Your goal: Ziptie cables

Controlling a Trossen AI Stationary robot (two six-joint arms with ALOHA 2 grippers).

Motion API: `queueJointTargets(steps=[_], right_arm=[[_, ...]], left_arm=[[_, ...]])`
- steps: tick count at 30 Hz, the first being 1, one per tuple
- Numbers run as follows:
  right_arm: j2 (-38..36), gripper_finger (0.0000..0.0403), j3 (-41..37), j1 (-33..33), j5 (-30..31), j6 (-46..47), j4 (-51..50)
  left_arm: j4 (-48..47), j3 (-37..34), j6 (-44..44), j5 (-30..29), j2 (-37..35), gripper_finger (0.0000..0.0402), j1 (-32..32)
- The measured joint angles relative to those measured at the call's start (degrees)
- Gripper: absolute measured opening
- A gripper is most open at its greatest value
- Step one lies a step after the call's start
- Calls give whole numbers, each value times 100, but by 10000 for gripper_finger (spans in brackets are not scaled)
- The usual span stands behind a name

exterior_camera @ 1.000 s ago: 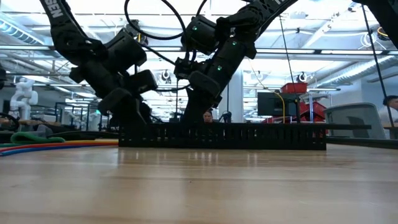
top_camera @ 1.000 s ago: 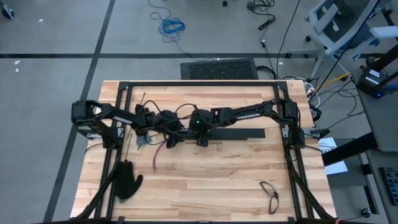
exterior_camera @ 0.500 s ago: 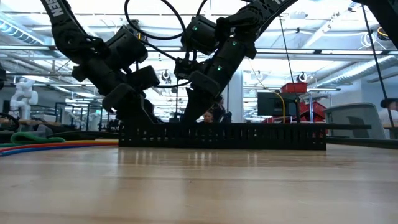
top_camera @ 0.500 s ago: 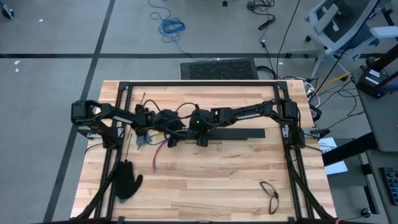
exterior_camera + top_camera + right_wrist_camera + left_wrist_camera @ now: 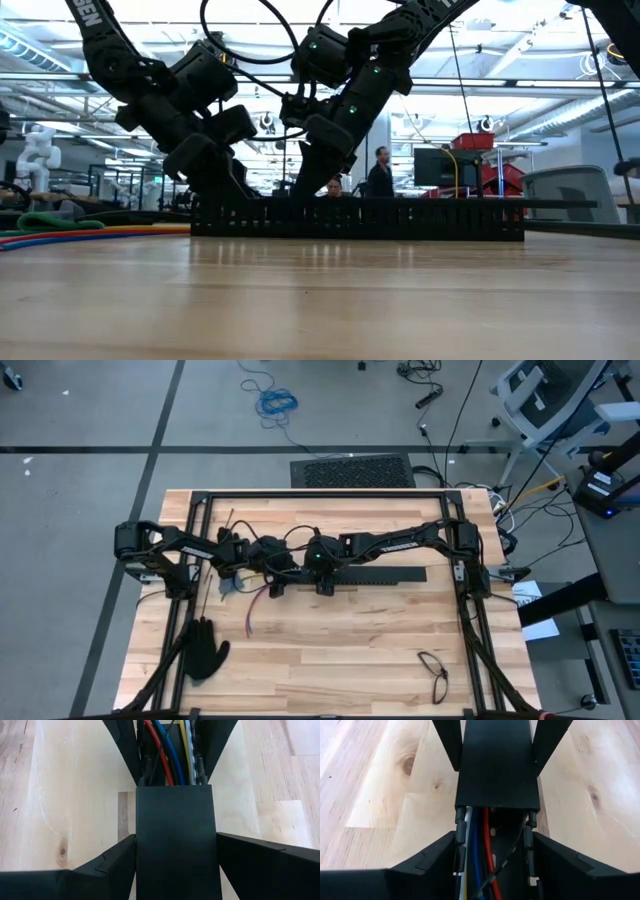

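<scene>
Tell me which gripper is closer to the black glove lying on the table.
Left. The left gripper sits up and to the right of the black glove in the high view, over the wires. The right gripper is further right along the black slotted bar.

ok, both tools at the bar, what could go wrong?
1. The cables lie loose in the open channel at the edge of the cover, inside the left tool; sliding the cover could pinch them.
2. Cable ends trail off the black bar onto the table; if the right tool, clamped on the cover, shifts the bar, they may pull out.
</scene>
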Motion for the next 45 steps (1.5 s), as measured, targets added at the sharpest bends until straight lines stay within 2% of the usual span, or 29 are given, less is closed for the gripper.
queueJointTargets(steps=[9,21,45], right_arm=[[0,247,-1,0,-2,0,11],[33,247,-22,-2,-1,-27,543],[9,247,-15,-2,-26,39,503]], left_arm=[[6,2,0,71,0,226,2],[119,0,20,-87,0,226,0],[233,33,-23,-166,2,226,-52]])
